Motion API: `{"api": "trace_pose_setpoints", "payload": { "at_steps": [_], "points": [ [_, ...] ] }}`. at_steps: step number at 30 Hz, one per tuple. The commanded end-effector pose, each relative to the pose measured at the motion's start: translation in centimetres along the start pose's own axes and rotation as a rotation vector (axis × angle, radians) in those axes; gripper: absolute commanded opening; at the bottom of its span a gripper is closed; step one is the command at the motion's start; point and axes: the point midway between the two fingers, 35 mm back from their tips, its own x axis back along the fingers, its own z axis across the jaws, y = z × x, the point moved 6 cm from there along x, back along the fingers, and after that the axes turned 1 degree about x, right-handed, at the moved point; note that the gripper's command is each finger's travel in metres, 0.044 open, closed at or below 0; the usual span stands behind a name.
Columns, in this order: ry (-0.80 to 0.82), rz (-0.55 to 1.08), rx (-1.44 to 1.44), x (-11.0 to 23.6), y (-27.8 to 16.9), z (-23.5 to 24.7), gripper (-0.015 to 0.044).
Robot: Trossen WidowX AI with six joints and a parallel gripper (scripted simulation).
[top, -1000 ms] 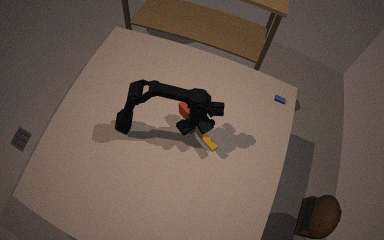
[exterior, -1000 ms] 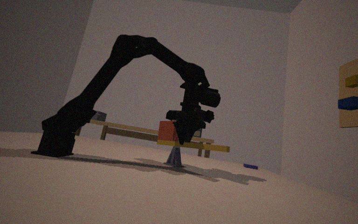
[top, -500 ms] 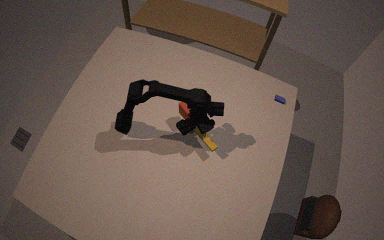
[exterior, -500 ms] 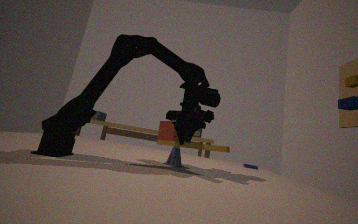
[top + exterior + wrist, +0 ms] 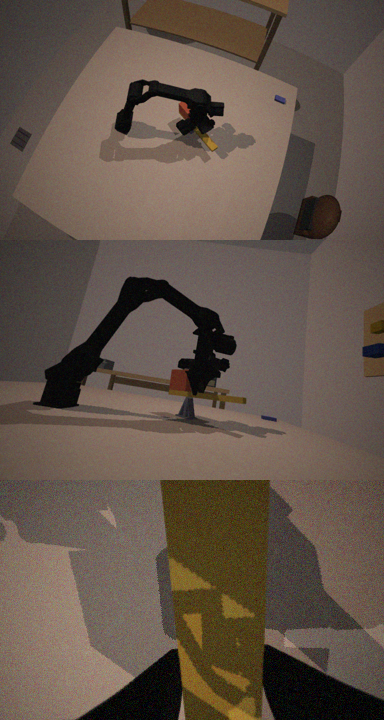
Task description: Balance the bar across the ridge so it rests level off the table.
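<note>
The yellow bar (image 5: 208,142) (image 5: 232,398) (image 5: 220,540) is held above the table, close to level in the exterior view. A red block (image 5: 183,109) (image 5: 178,380) sits on the bar's end nearer the arm's base. My gripper (image 5: 199,393) (image 5: 219,656) is shut on the bar, to the right of the red block. The blue-grey ridge (image 5: 187,408) stands on the table under the bar, a little left of the fingertips in the exterior view. Its top is at the bar's underside; whether they touch I cannot tell. In the top view the arm mostly hides the ridge.
A small blue block (image 5: 280,99) (image 5: 268,418) lies near the table's far right edge. A wooden shelf (image 5: 198,25) stands beyond the table (image 5: 158,192). A brown rounded object (image 5: 325,216) is off the table at the lower right. Arm shadows fall around the ridge.
</note>
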Motion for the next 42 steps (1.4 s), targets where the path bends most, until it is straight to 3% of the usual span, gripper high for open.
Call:
{"api": "trace_pose_setpoints", "payload": {
  "at_steps": [1,42],
  "points": [
    [0.003,0.003,-0.003,-0.13,-0.03,0.03,0.0000],
    [0.003,0.003,-0.003,-0.47,0.01,0.01,0.0000]
  ]
}}
